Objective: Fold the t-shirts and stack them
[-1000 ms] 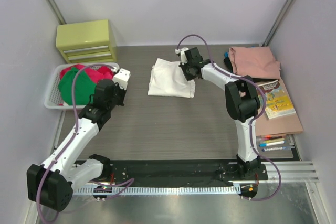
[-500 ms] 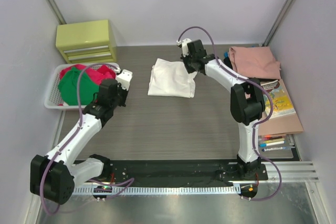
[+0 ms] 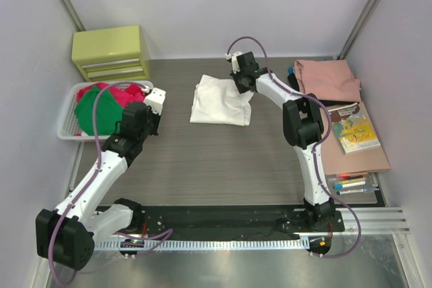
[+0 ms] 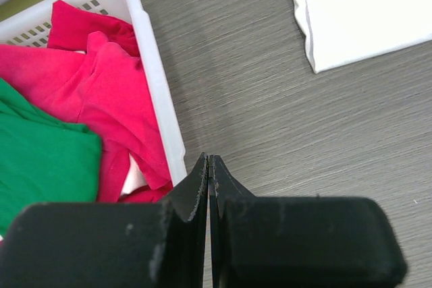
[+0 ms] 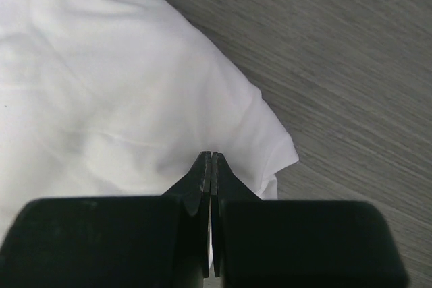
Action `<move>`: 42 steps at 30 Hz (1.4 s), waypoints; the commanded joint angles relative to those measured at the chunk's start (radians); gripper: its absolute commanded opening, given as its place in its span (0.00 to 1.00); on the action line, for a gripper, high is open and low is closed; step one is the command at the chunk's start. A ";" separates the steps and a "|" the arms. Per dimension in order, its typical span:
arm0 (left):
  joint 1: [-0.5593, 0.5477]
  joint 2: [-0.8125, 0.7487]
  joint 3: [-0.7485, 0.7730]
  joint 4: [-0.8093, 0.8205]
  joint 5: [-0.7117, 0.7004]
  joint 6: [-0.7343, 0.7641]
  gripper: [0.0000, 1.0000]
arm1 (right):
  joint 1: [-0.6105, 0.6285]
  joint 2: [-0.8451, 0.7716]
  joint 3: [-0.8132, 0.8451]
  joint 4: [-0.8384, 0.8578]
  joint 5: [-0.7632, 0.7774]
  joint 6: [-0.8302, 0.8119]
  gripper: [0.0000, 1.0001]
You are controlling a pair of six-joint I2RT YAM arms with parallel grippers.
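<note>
Writing: the book [image 3: 356,126] bore cover print too small to read.
Hidden: the white shirt [image 3: 221,101] ran off the frame in both wrist views. The left arm's cable crossed the red shirt [image 3: 104,92] and green shirt [image 3: 96,114] from above. A pale pink scrap under the red shirt was too small to identify.
Left gripper [image 4: 209,161]: clenched on nothing, tips over bare table just beside the basket [image 4: 156,85] wall.
Right gripper [image 5: 211,158]: clenched, no cloth seen between its tips. It sat over the white shirt's corner, contact unclear.
Shirts: the white one lay folded mid-table toward the back. The red and green lay heaped in the basket at left. A salmon shirt [image 3: 329,79] lay far right, behind the book.
</note>
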 commanded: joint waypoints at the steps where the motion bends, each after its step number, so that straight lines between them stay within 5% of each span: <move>1: 0.008 -0.013 -0.006 0.030 -0.010 0.020 0.00 | 0.002 -0.014 0.034 -0.020 0.001 0.025 0.01; 16: 0.012 -0.002 -0.026 0.039 0.022 0.011 0.00 | 0.002 -0.168 -0.053 0.073 0.086 -0.002 0.04; 17: 0.012 -0.002 -0.026 0.037 0.022 0.012 0.00 | 0.002 -0.187 -0.038 0.056 0.093 0.008 0.25; 19: 0.015 -0.010 -0.026 0.036 0.025 0.009 0.00 | 0.004 -0.209 -0.036 -0.008 0.093 0.036 0.99; 27: 0.026 -0.032 -0.047 0.039 0.042 0.017 0.00 | 0.011 -0.341 -0.277 -0.034 0.055 0.113 0.98; 28: 0.028 -0.027 -0.047 0.043 0.045 0.017 0.00 | 0.019 -0.340 -0.295 -0.033 0.066 0.105 0.82; 29: 0.028 -0.024 -0.046 0.042 0.045 0.017 0.00 | 0.024 -0.336 -0.323 -0.027 0.104 0.096 0.57; 30: 0.029 -0.019 -0.044 0.043 0.047 0.015 0.00 | 0.031 -0.333 -0.332 -0.024 0.169 0.107 0.49; 33: 0.032 -0.016 -0.035 0.036 0.054 0.017 0.00 | 0.093 -0.324 -0.374 0.000 0.275 0.058 1.00; 42: 0.037 -0.021 -0.044 0.025 0.074 0.023 0.00 | 0.166 -0.384 -0.431 0.125 0.319 0.004 0.97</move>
